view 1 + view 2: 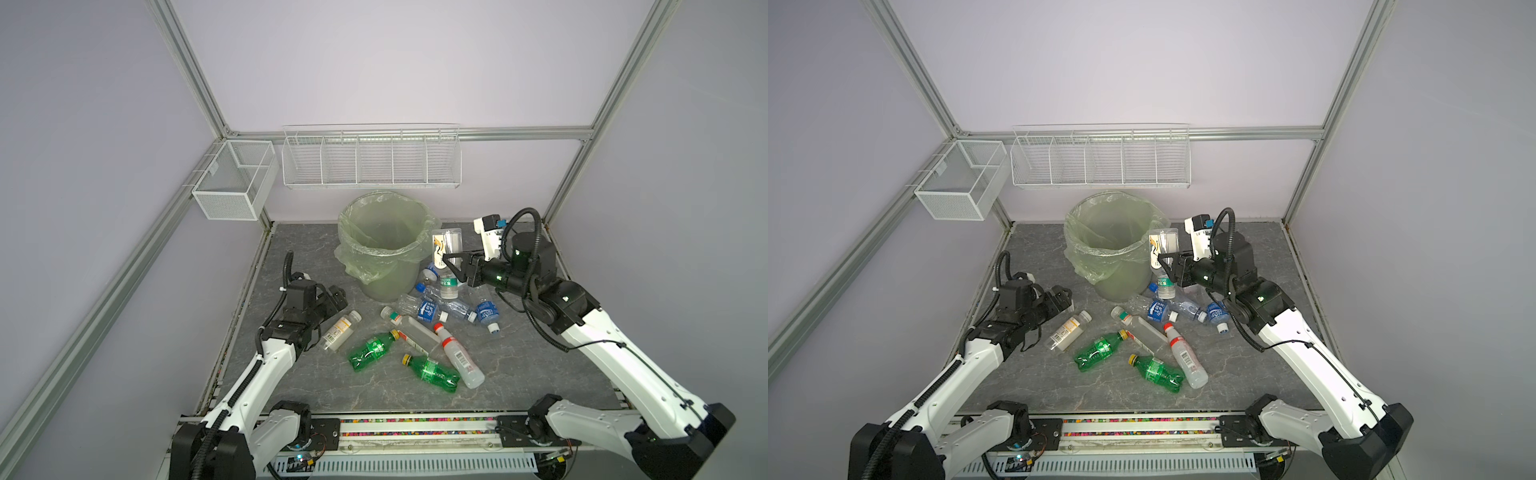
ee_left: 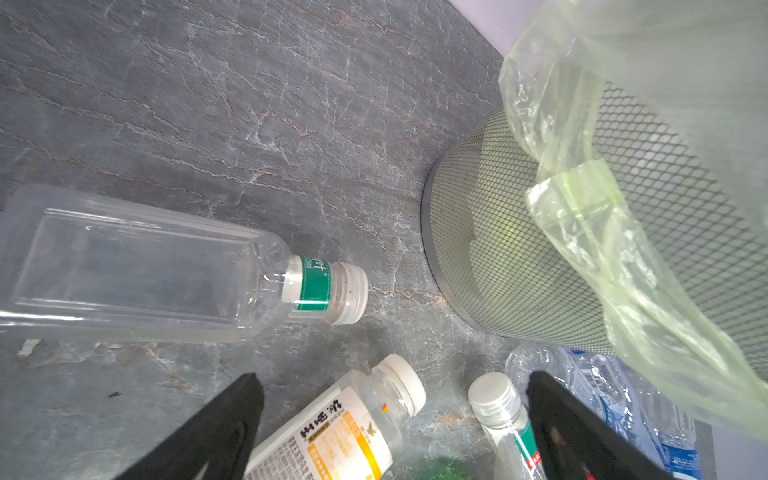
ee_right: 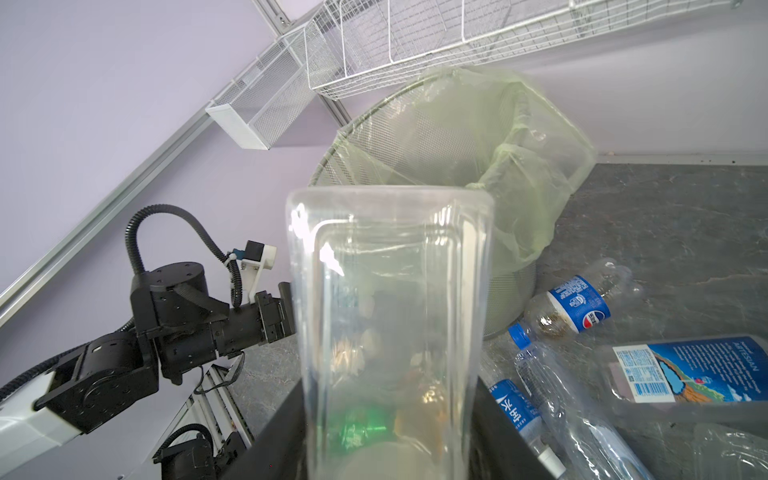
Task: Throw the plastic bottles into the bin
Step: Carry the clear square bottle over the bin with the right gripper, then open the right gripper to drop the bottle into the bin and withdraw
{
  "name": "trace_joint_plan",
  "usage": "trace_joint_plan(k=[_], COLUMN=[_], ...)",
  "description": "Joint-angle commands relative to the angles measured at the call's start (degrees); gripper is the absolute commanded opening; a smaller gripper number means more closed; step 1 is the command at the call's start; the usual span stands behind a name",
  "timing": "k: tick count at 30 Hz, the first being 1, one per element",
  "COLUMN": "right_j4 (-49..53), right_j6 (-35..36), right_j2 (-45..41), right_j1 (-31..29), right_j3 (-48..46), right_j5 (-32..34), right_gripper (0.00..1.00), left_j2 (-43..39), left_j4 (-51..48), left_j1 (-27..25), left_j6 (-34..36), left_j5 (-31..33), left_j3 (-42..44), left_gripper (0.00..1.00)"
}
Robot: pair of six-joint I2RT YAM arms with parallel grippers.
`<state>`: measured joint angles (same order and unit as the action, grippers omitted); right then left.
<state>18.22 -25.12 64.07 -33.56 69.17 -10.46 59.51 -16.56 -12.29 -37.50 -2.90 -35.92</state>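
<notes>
Left claw (image 2: 392,377): released, jaws wide over orange-labelled bottle (image 1: 340,330), bin's 8 o'clock; apparently poised to pick.
Bin (image 1: 390,286): tabletop's (image 1: 519,365) 12 o'clock.
Right claw (image 1: 451,262): grasping clear square bottle (image 1: 451,237) upside down, bin's 3 o'clock, beside rim, likely for dropping in.

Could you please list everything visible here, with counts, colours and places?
bin: one, pale-green bag liner, back centre.
held bottle: one, clear, raised beside the bin's rim.
green bottles: two, yellow caps, lying front centre.
orange-labelled bottle: one, clear, lying left of centre.
square bottle: one, clear, green neck band, lying centre.
red-capped bottle: one, clear, lying beside the green bottles.
blue-labelled bottles: several, clear, heaped right of the bin.
wire baskets: two, white, mounted at the back.
table: one, grey marbled.
left gripper: one, black, open by the orange-labelled bottle.
right gripper: one, black, shut on the held bottle.
</notes>
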Motion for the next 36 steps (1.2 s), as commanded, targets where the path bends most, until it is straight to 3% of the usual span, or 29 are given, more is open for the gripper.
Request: trace_joint_plan(k=[1, 7, 13, 19, 24, 25, 28, 29, 30, 32, 34, 36], right_j4=[-5.09, -7.70, -7.95, -5.60, 0.17, 0.79, 12.90, 18.78, 23.17, 27.03, 23.24, 15.03], right_j6=[2.78, 2.96, -2.32, -4.31, -6.43, -6.23, -3.58, -2.55, -2.15, -1.59, -1.24, -1.83], right_j2=[-5.53, -13.41, -11.11, 2.55, 22.27, 26.30, 41.81, 46.86, 50.53, 52.13, 47.88, 40.20], right_j1=[-1.48, -3.54, -5.09, -8.44, -8.25, -8.01, -6.93, -6.79, -6.91, -7.34, -7.78, -7.81], right_j3=[-4.44, -13.85, -10.81, 5.71, 30.20, 34.69, 57.30, 66.55, 74.90, 78.64, 71.67, 58.32], right_j5=[1.03, 3.30, 3.51, 8.09, 13.86, 14.42, 13.94, 13.15, 12.76, 12.45, 12.59, 12.05], right_gripper=[0.44, 0.44, 0.43, 0.40, 0.40, 0.48, 0.99, 0.88, 0.88, 0.88, 0.88, 0.88], left_j2=[0.23, -0.50, -0.84, -0.84, -1.80, -2.18, -3.29, -3.56, -3.69, -4.33, -4.87, -5.54], left_j4=[-0.35, -0.37, -0.25, -0.18, -2.57, -2.53, -2.78, -3.05, -3.46, -4.62, -5.46, -6.17], left_j1=[-0.10, -0.08, -0.05, -0.10, -0.10, -0.10, -0.05, -0.10, -0.05, -0.10, -0.05, -0.08], left_j6=[-0.07, 0.56, -0.18, 0.19, -0.03, -0.21, -1.31, -1.53, -1.53, -1.12, -0.61, -0.15], left_j5=[-0.23, 1.73, 1.83, 2.22, 2.14, 1.90, 1.25, 0.66, 0.27, 0.13, 0.98, 1.83], left_j3=[-1.72, 0.05, 0.46, 0.70, -0.03, 0.06, -0.10, -0.39, -0.75, -1.38, -1.52, -1.52], left_gripper=[0.99, 0.99, 0.99, 0.99, 0.99, 0.99, 0.99, 0.99, 0.99, 0.99, 0.99, 0.99])
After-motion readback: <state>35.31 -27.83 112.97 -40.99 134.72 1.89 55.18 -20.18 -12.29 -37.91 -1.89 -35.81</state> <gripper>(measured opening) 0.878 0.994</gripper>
